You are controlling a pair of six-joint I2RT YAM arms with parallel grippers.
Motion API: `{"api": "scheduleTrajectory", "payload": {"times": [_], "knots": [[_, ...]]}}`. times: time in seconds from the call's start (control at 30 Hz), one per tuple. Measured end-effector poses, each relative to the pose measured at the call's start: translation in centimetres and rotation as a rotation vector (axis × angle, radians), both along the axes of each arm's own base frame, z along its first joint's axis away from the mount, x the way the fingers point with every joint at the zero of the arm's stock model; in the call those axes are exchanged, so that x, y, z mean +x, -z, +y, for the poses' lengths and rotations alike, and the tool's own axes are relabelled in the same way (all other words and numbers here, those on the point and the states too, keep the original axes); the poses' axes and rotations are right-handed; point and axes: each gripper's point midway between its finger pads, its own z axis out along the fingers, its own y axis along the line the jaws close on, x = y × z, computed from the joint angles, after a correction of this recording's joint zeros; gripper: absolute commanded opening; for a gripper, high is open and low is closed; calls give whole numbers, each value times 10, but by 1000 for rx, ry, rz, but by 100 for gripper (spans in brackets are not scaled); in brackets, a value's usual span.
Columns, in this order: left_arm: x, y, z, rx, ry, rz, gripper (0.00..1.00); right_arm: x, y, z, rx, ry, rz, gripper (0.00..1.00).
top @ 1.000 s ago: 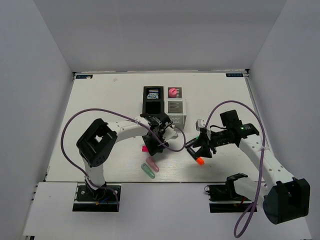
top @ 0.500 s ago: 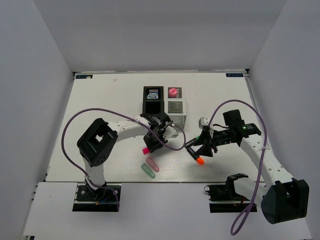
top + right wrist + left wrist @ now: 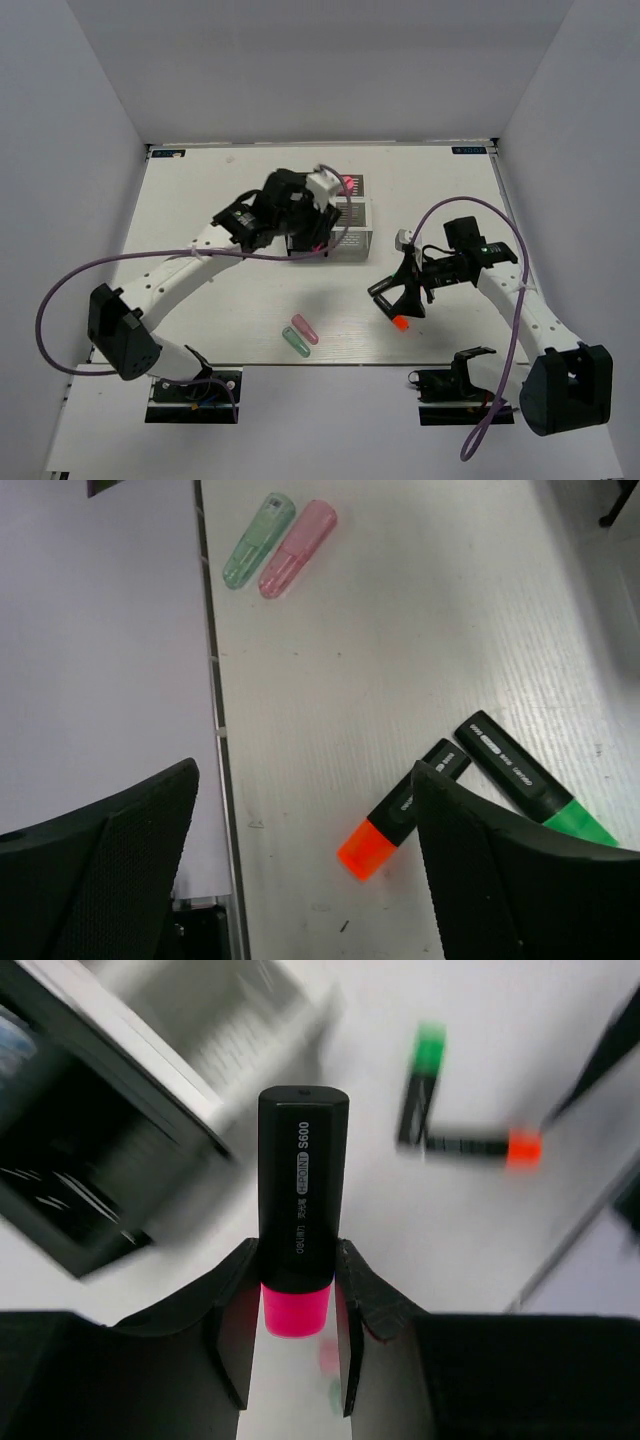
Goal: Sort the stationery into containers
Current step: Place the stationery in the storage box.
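Left claw [image 3: 295,1305] is clamping the black marker with pink cap [image 3: 302,1180]; since a second ago it has lifted off the table [image 3: 200,200] and is now hovering by the slotted black box [image 3: 80,1200] and white slotted box [image 3: 355,230], so the drop-in looks next. Right claw [image 3: 310,865] is hanging apart, empty, over the black orange-capped marker [image 3: 400,810] and black green-capped marker [image 3: 535,780].

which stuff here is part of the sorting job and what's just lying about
Job: pink-capped marker in the left end effector; orange-capped marker; green-capped marker; pink capsule; green capsule; black box; white box.
Not the job: purple cables on the arms.
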Motion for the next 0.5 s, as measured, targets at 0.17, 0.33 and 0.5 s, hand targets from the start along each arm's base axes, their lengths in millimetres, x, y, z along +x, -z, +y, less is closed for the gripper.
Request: {"api": "scheduleTrajectory", "payload": {"times": [0.17, 0.33, 0.5], "knots": [[66, -58, 10, -212, -244, -221, 0, 8, -2, -1, 2, 37, -67, 88], [107, -42, 9, -228, -386, -301, 0, 8, 0, -2, 4, 53, -96, 78], [132, -12, 7, -181, -456, -315, 0, 10, 5, -4, -6, 58, -64, 85]]}}
